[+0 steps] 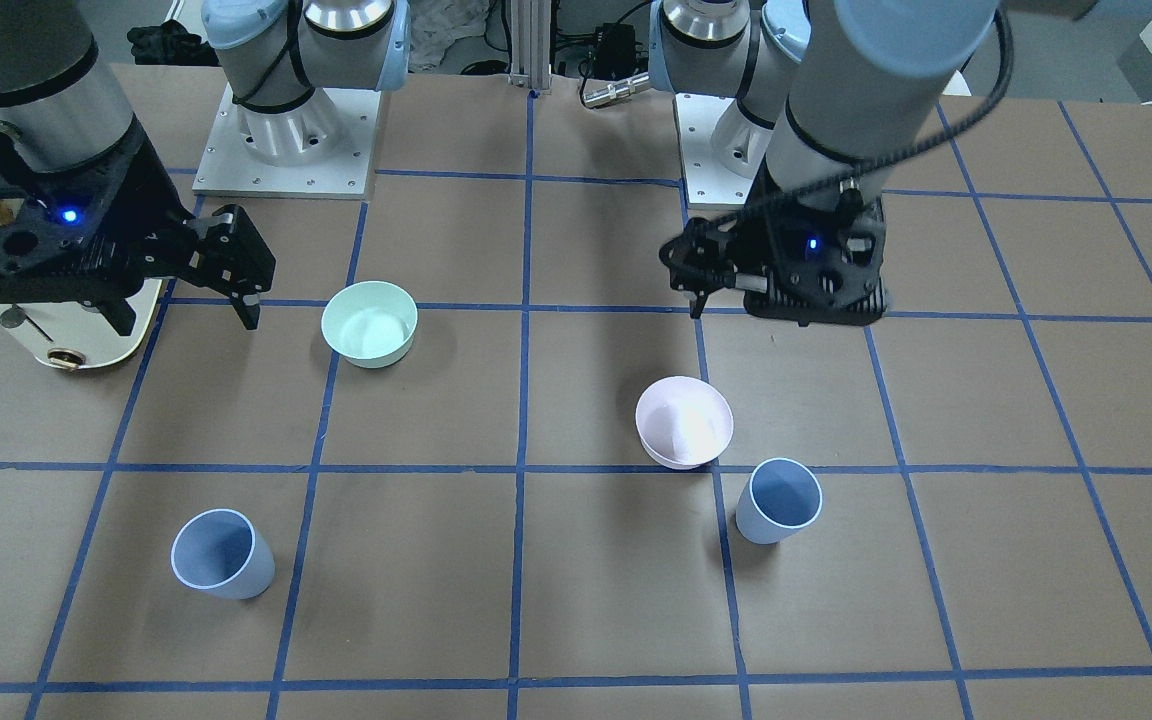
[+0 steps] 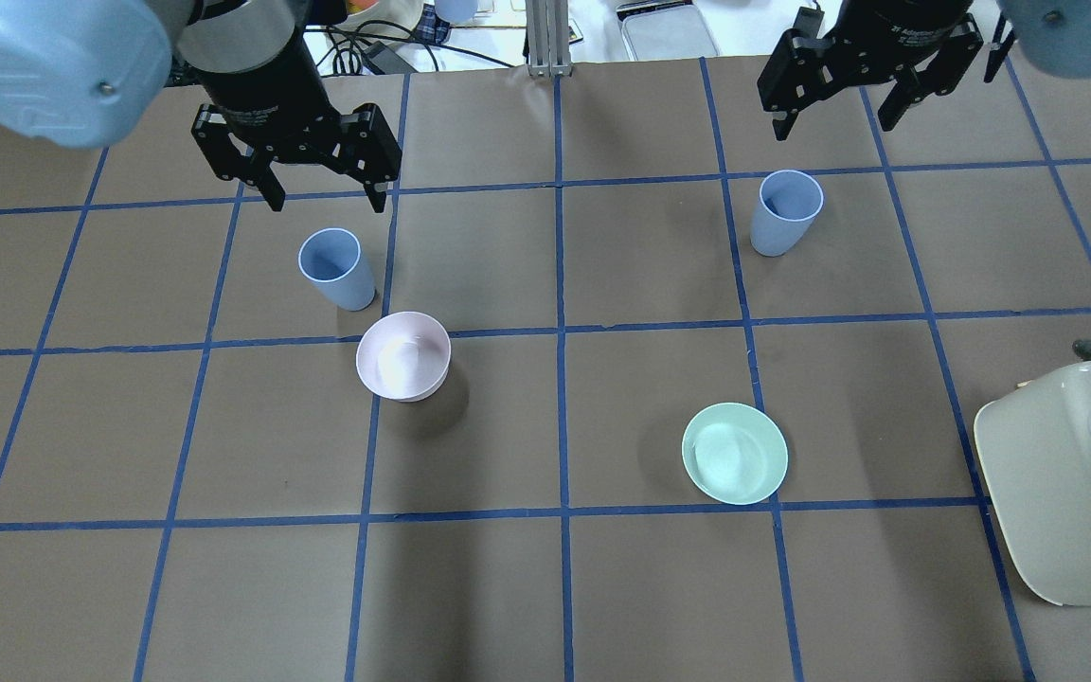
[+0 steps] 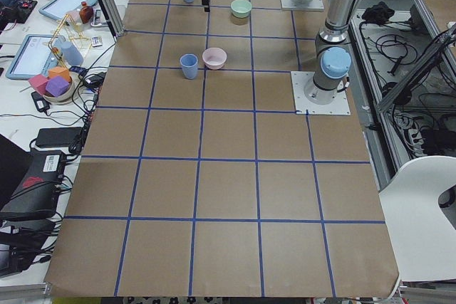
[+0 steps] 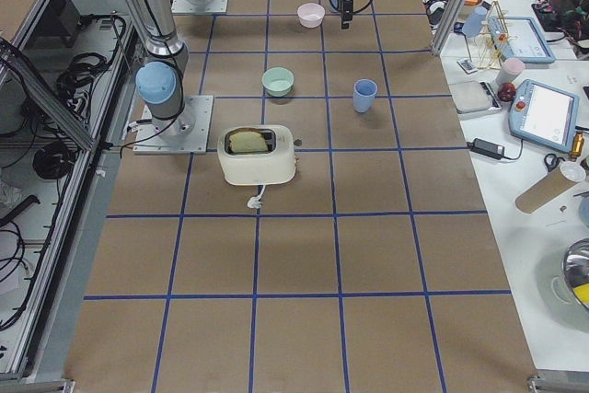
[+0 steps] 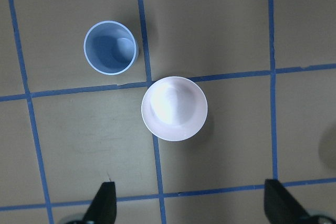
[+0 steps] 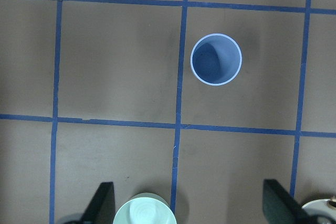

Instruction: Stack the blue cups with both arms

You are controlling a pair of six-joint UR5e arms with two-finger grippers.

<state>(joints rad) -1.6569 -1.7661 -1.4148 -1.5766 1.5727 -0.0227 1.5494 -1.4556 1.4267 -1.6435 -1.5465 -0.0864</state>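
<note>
Two pale-blue cups stand upright and apart on the brown table. One cup [image 2: 337, 270] [image 1: 781, 500] [image 5: 111, 48] is beside the pink bowl. My left gripper [image 2: 323, 194] [image 1: 786, 300] [image 5: 191, 205] hovers open and empty above the table, just beyond that cup on the far side. The other cup [image 2: 785, 213] [image 1: 223, 553] [image 6: 216, 59] stands alone on the right. My right gripper [image 2: 834, 121] [image 1: 186, 315] [image 6: 190, 205] hovers open and empty above it, also toward the far side.
A pink bowl [image 2: 403, 355] [image 5: 174, 108] sits close to the left cup. A mint-green bowl [image 2: 735, 453] [image 6: 144, 212] lies nearer the robot on the right. A white toaster [image 2: 1066, 474] [image 4: 258, 154] stands at the right near edge.
</note>
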